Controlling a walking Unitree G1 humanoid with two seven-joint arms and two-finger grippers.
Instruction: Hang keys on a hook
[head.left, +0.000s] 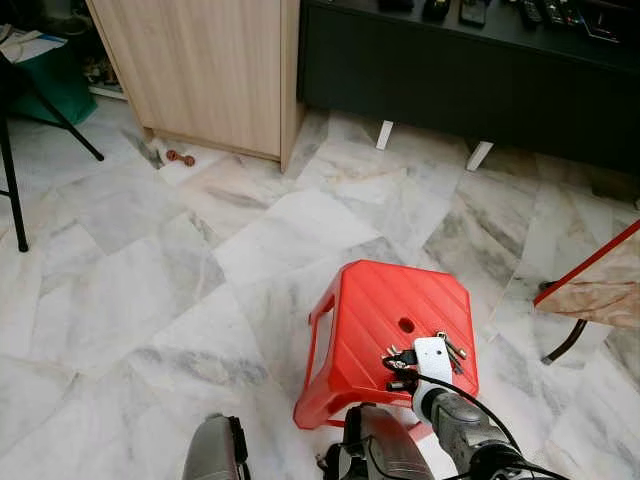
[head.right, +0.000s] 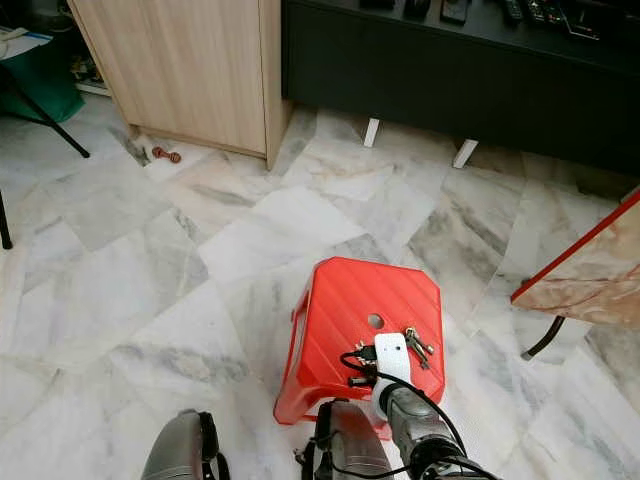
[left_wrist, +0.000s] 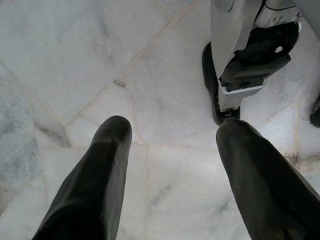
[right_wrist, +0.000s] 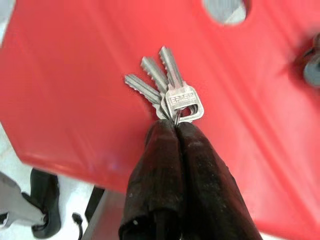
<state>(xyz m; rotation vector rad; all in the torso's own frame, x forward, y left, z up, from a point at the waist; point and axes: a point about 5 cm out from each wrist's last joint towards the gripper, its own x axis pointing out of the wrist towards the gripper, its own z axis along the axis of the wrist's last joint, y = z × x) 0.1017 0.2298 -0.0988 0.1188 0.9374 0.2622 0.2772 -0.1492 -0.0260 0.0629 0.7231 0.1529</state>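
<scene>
A bunch of three silver keys (right_wrist: 167, 90) hangs just above the top of a red plastic stool (head.left: 375, 310). My right gripper (right_wrist: 174, 127) is shut on the keys' ring, with the blades fanned out past its fingertips. In the eye views the keys (head.left: 452, 350) stick out beyond the white wrist block over the stool's near right corner, close to its round hole (head.left: 406, 325). My left gripper (left_wrist: 172, 135) hangs low at my side over the marble floor, its two black fingers (left_wrist: 100, 170) wide apart with nothing between them.
A light wooden cabinet (head.left: 210, 70) and a long black low cabinet (head.left: 460, 80) stand ahead. A red-edged tabletop (head.left: 600, 285) juts in at the right. Black stand legs (head.left: 15, 190) are at the left. My own foot (left_wrist: 240, 65) is beside the left gripper.
</scene>
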